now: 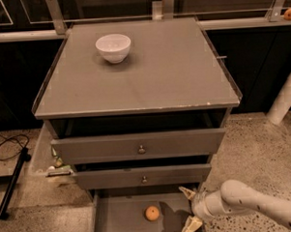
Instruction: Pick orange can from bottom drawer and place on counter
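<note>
Nearest the camera, the bottom drawer (118,220) stands pulled open. The orange can (151,213) rests on its flat gray floor, roughly mid-width, untouched. The gripper (189,210) hangs at the drawer's right side, just beside the can but apart from it, with its fingers (193,226) spread and nothing between them.

Progress: early. The drawer is open and the gripper is at drawer level; grasping, lifting and setting down are not yet done.

Orientation: the can reads as a small round form — no long axis or pointing direction can be made out, so approach angle should matter little.

Above, two closed drawer fronts (139,146) with small knobs. Farther back, the counter (154,83) carries a white bowl (113,46) near its rear left — ample bare surface remains for placement.
</note>
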Tool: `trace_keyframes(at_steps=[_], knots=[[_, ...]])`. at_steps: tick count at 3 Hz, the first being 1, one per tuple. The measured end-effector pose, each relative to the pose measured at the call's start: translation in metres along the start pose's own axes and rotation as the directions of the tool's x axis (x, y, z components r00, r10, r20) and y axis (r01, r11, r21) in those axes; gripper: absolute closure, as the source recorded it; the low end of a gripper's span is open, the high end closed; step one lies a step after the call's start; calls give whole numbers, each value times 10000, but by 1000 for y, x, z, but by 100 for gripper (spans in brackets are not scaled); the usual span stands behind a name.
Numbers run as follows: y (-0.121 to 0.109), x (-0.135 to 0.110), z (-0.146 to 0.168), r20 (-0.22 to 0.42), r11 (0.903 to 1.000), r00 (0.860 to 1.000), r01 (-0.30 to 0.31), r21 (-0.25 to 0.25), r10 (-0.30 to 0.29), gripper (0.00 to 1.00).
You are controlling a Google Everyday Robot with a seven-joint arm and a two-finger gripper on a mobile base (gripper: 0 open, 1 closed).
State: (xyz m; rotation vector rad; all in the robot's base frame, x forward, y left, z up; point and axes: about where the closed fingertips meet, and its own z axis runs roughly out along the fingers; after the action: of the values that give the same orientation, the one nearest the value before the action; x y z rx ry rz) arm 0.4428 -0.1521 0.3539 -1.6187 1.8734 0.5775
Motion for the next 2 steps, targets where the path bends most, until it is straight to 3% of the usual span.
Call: trace_keyframes(at_steps=[1, 2], knots=[[7, 11, 23, 264, 9995, 9993, -259, -162, 263, 0], [7, 11, 23, 265, 9995, 9993, -261, -164, 265, 0]])
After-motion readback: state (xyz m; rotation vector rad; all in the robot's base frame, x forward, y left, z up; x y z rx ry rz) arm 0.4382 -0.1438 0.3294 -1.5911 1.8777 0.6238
